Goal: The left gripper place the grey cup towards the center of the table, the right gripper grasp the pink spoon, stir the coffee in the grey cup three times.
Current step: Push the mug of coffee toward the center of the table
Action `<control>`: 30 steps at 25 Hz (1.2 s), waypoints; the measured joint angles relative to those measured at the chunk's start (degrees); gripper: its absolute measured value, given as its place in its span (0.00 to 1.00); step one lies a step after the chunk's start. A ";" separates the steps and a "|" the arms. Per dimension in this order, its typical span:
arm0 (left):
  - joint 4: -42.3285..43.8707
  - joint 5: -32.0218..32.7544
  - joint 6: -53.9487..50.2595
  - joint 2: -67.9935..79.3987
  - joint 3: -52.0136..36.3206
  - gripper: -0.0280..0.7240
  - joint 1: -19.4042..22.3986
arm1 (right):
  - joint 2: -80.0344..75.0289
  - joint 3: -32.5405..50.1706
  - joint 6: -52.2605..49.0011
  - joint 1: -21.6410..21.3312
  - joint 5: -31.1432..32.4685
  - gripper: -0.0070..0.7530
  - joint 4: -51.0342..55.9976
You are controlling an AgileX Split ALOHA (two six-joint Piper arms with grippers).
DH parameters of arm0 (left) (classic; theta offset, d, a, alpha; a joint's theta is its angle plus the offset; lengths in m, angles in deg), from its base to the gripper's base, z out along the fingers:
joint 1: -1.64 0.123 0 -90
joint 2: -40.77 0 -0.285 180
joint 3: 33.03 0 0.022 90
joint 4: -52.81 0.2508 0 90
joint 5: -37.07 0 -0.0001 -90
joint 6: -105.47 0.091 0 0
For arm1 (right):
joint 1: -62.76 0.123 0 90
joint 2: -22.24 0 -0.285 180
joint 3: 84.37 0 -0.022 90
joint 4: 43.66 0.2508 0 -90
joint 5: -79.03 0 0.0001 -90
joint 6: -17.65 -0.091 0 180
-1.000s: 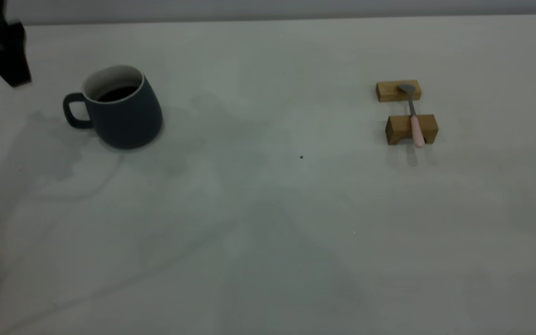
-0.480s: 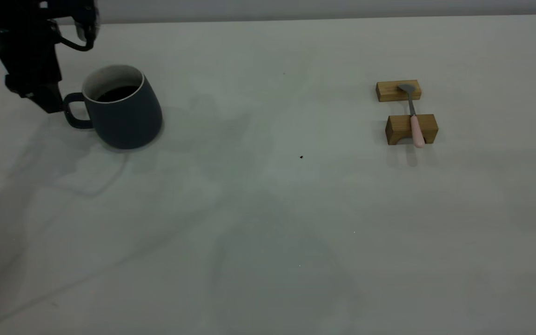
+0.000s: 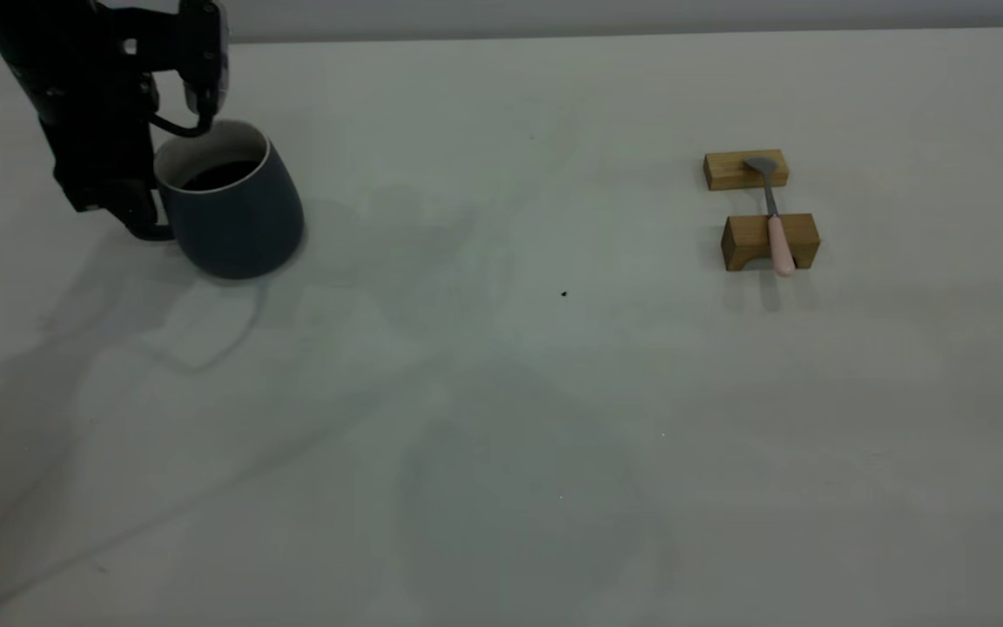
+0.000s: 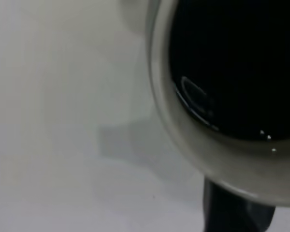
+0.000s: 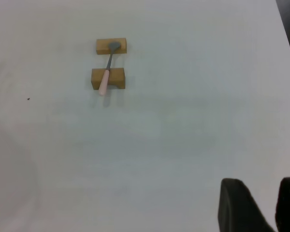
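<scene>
Left gripper [image 3: 131,213] at the grey cup [image 3: 236,213] handle, table [image 3: 501,392] left.
Exterior: slate mug, white inside, coffee [image 3: 221,175]; finger state indiscernible. Left wrist: rim close. Right wrist: right gripper [image 5: 261,205] parted, pink spoon [image 5: 106,72] across wooden blocks [image 5: 108,78].

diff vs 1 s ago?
The left gripper came in from the table's left edge and dropped to the grey cup's handle; a grasp isn't visible. Cup, pink spoon on its wooden blocks and the right gripper unchanged.
</scene>
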 joint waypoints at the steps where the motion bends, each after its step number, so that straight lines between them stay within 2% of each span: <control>1: 0.00 -0.13 0.00 0.00 0.00 0.54 -0.21 | 0.00 0.00 0.00 0.00 0.00 0.32 0.00; 5: 0.73 -0.13 0.00 0.00 0.00 0.37 -0.86 | 0.00 0.00 0.00 0.00 0.00 0.32 0.00; 7: 0.82 -0.36 0.00 0.00 0.00 0.32 -1.76 | 0.00 0.00 0.00 0.00 0.00 0.32 0.00; 18: 0.71 -0.78 -4.14 0.16 0.00 0.32 -11.68 | 0.00 0.00 0.00 0.00 0.00 0.32 0.00; 24: 0.46 -4.01 -8.74 0.36 0.00 0.33 -17.29 | 0.00 0.00 0.00 0.00 0.00 0.32 0.00; 30: 0.11 -5.46 -10.86 0.36 0.00 0.34 -19.74 | 0.00 0.00 0.00 0.00 0.00 0.32 0.00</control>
